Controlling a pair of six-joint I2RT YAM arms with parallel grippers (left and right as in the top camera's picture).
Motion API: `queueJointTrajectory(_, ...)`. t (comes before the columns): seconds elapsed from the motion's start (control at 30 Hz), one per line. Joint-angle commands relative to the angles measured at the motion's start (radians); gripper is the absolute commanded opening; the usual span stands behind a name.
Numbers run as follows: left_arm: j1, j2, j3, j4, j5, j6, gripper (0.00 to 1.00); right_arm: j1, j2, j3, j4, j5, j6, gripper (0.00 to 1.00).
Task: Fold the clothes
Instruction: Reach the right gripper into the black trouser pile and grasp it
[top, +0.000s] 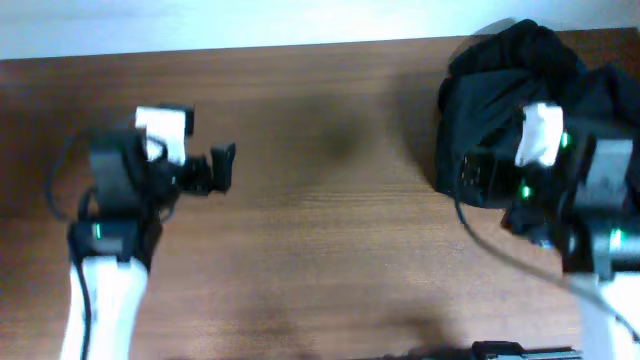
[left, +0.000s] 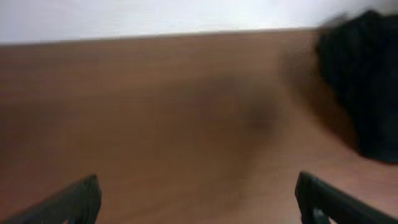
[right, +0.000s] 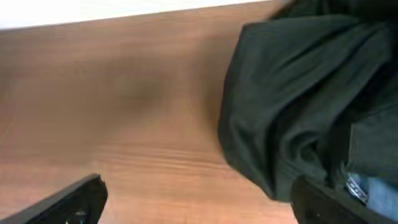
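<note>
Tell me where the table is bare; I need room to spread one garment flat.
Bare: the broad middle of the brown wooden table, between the open left gripper and the heap of black fabric clothes. Crowded: the far right corner, where that heap lies, the open right gripper at its edge.

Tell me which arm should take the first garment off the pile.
Right. The right claw, open, hangs at the edge of the dark clothes pile, with one finger over the fabric. The left claw, also open, sits across bare table, far from the pile.
</note>
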Motion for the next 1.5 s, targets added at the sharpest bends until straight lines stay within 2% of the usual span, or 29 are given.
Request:
queueJointTrajectory(0.0, 0.004, 0.130, 0.143, -0.032, 0.230, -0.002, 1.00, -0.006, 0.120, 0.129, -0.054, -0.018, 0.009, 0.99)
queueJointTrajectory(0.13, 0.004, 0.240, 0.169, 0.029, 0.364, -0.003, 0.99, -0.006, 0.232, 0.151, -0.092, -0.039, 0.008, 0.99)
queueJointTrajectory(0.23, 0.004, 0.303, 0.169, 0.033, 0.411, -0.002, 0.99, -0.006, 0.314, 0.151, -0.100, -0.033, -0.049, 0.99)
queueJointTrajectory(0.37, -0.004, 0.333, 0.169, 0.033, 0.403, 0.002, 0.99, -0.006, 0.375, 0.151, -0.104, 0.026, -0.047, 0.99)
queueJointTrajectory(0.5, -0.068, 0.339, 0.170, 0.033, 0.263, -0.016, 0.99, -0.006, 0.406, 0.154, -0.105, 0.176, -0.020, 0.99)
queueJointTrajectory(0.67, -0.210, 0.340, 0.194, 0.033, 0.011, -0.064, 0.99, -0.006, 0.408, 0.201, -0.119, 0.204, 0.010, 0.99)
queueJointTrajectory(0.87, -0.291, 0.348, 0.205, 0.052, -0.137, -0.143, 0.99, -0.006, 0.408, 0.240, -0.119, 0.253, 0.032, 0.99)
queueJointTrajectory(0.97, -0.283, 0.348, 0.208, 0.051, -0.173, -0.186, 0.99, 0.000, 0.436, 0.239, -0.098, 0.244, 0.053, 0.99)
queueJointTrajectory(1.03, -0.267, 0.348, 0.209, 0.051, -0.189, -0.233, 0.99, 0.013, 0.467, 0.239, -0.074, 0.262, 0.088, 0.94)
queueJointTrajectory(1.13, -0.238, 0.347, 0.209, 0.041, -0.195, -0.284, 0.99, 0.034, 0.520, 0.239, -0.035, 0.292, 0.150, 0.91)
queueJointTrajectory(1.47, -0.193, 0.347, 0.208, -0.033, -0.292, -0.282, 0.99, 0.126, 0.684, 0.239, 0.022, 0.442, 0.336, 0.86)
